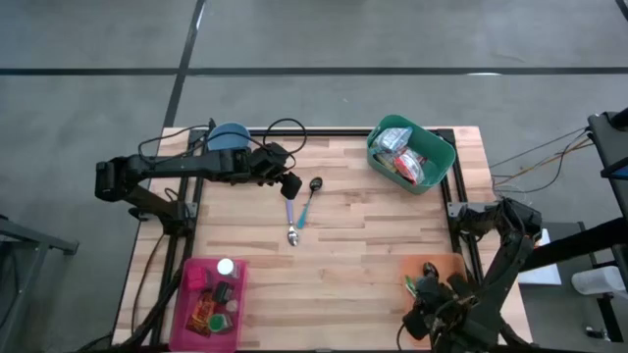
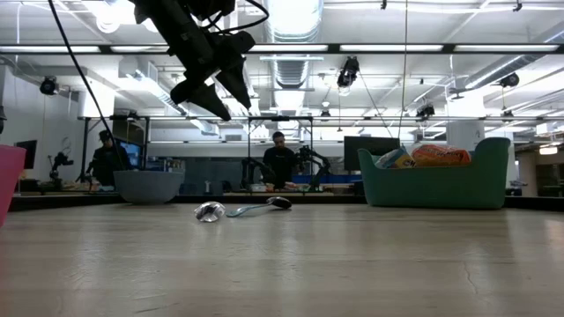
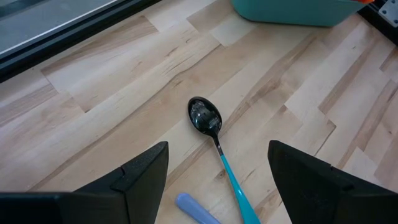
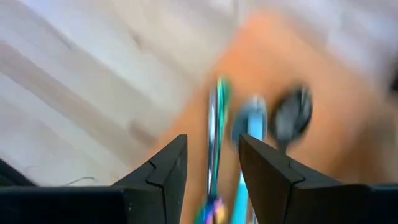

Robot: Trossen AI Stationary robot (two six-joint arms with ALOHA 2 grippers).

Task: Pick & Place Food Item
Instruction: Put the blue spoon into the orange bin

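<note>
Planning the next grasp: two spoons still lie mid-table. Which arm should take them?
Left, probably. The left gripper hangs open right above the black-bowled, teal-handled spoon and the purple-handled metal spoon. The right gripper is over the orange plate at the table's near right corner, far from both.

blurred: utensils (image 4: 249,134) on orange mat (image 4: 323,99), kinds unreadable | cut off: pink bin (image 2: 9,180) at low view's edge | too small: green bin (image 1: 412,155) contents
</note>
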